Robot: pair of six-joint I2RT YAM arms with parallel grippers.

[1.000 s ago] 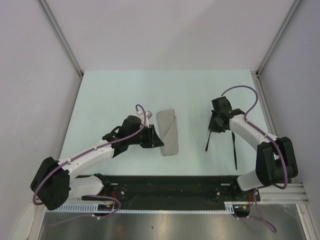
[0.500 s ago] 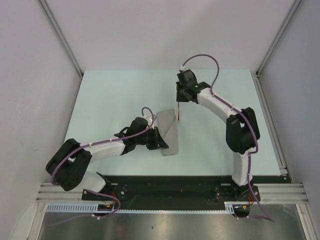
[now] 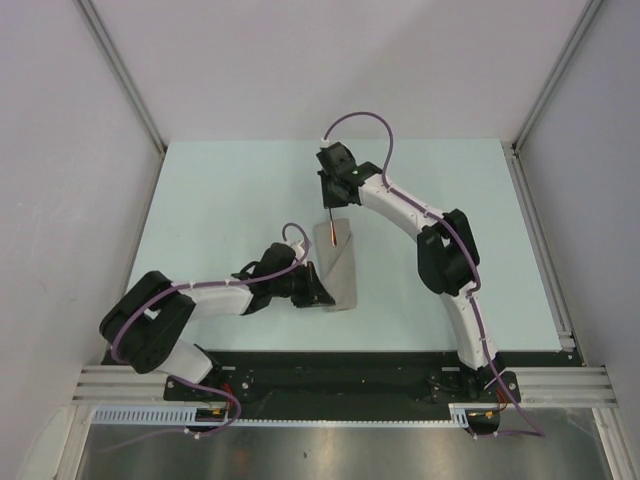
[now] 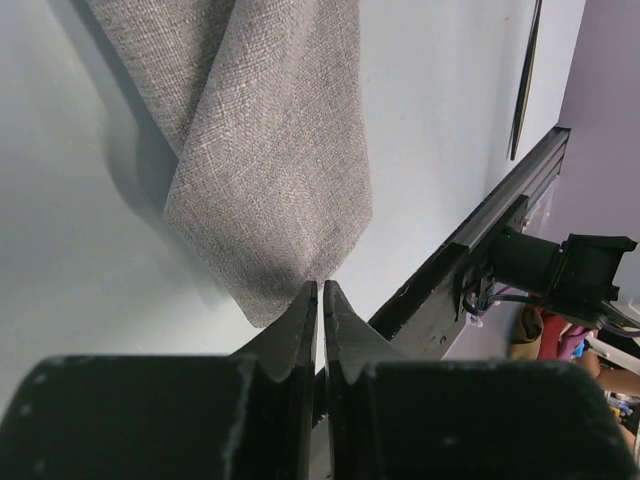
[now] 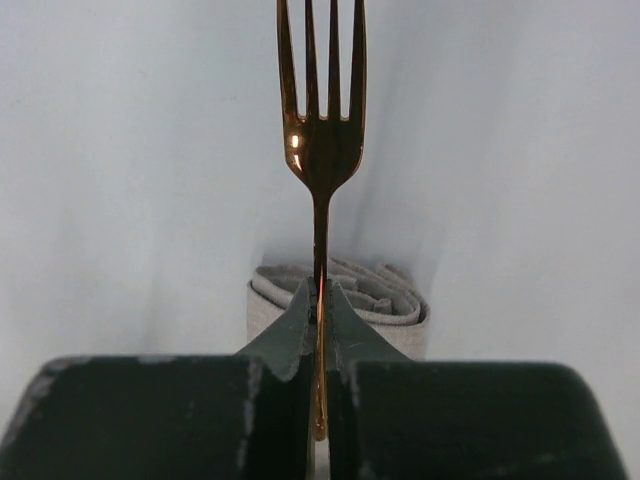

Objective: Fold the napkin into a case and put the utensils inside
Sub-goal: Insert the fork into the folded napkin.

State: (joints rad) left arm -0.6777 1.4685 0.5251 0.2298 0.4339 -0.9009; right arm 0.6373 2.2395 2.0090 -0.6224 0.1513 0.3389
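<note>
Pale mint table (image 3: 220, 200) lies under both the left gripper (image 3: 322, 296) and the right gripper (image 3: 331, 203). White enclosure walls (image 3: 300, 70) stand beyond the right gripper, with aluminium posts (image 3: 120, 75) at the far corners on either side of it. On the near side of the left gripper, a black rail (image 3: 340, 365) runs along the table's near edge, with a brushed metal sheet (image 3: 350, 450) past that.

case (image 3: 340, 268): grey-beige folded oblong, lying flat | fork (image 5: 320, 150): copper, over its far (layered) end
</note>
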